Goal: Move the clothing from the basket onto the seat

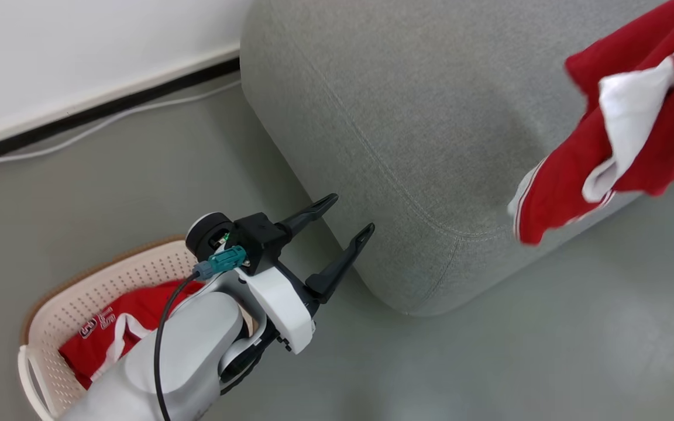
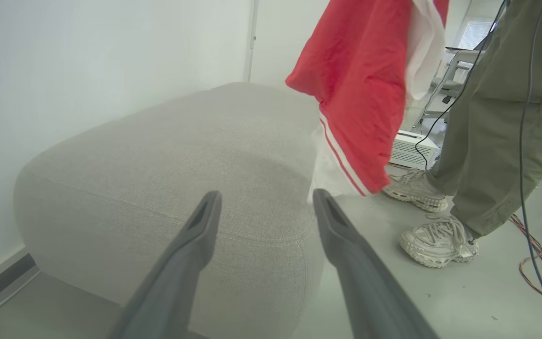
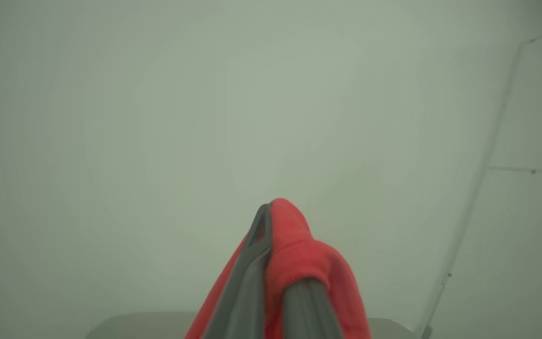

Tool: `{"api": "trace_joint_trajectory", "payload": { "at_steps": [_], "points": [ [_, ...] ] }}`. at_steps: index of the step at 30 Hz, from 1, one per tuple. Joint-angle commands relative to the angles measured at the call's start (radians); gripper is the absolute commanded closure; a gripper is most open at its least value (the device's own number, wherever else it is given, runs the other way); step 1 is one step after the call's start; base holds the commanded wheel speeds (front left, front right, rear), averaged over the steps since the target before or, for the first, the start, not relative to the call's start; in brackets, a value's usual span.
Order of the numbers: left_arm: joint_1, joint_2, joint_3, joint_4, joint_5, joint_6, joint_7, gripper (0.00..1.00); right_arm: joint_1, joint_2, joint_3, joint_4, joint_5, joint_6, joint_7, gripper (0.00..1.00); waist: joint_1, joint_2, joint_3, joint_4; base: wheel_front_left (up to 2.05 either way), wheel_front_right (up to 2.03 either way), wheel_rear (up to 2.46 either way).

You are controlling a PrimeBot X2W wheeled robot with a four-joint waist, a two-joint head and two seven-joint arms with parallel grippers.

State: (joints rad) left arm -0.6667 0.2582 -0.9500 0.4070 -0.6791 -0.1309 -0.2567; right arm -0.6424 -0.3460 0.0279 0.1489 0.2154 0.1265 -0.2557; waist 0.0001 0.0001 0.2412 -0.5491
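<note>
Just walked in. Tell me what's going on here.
The robot is shifting laundry. Its right tool is shut on a red garment, holding it up in the air at the edge of the grey seat. The left tool is open and empty, between the basket and the seat. A second garment lies in the basket on the floor. A person stands beside the seat.

The only writing is on the crumpled bright red fabric sports garment (image 1: 144, 307) in the cream perforated plastic laundry basket (image 1: 79, 292). It lies well behind the left gripper (image 1: 350, 213), back past the wrist and far from its spread jaws. White outlined characters (image 1: 96, 324) run along a fold. One looks like a 3; the others are too small and creased to read.
</note>
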Motion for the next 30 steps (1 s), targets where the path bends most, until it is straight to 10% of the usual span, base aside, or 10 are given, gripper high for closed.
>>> {"api": "trace_joint_trajectory", "payload": {
  "at_steps": [1, 22, 30],
  "points": [
    [-0.044, 0.024, 0.023, -0.025, 0.002, 0.000, -0.005, 0.00, -0.048, -0.033, -0.013, -0.001, -0.018, 0.004, -0.006, 1.00, -0.0001, -0.0001, 0.060, -0.004, 0.00, 0.00, 0.00],
    [-0.196, 0.098, -0.119, -0.063, -0.006, 0.000, -0.005, 0.00, -0.502, -0.168, -0.353, 0.383, -0.180, 0.004, -0.006, 1.00, -0.0001, -0.0001, 0.414, 0.148, 0.00, 0.00, 0.00],
    [-0.222, 0.073, -0.138, -0.067, -0.007, 0.000, -0.005, 0.00, -0.783, -0.179, -0.627, 0.510, -0.366, 0.004, -0.006, 1.00, -0.0001, -0.0001, 0.503, 0.254, 0.00, 0.00, 0.00]
  ]
}}
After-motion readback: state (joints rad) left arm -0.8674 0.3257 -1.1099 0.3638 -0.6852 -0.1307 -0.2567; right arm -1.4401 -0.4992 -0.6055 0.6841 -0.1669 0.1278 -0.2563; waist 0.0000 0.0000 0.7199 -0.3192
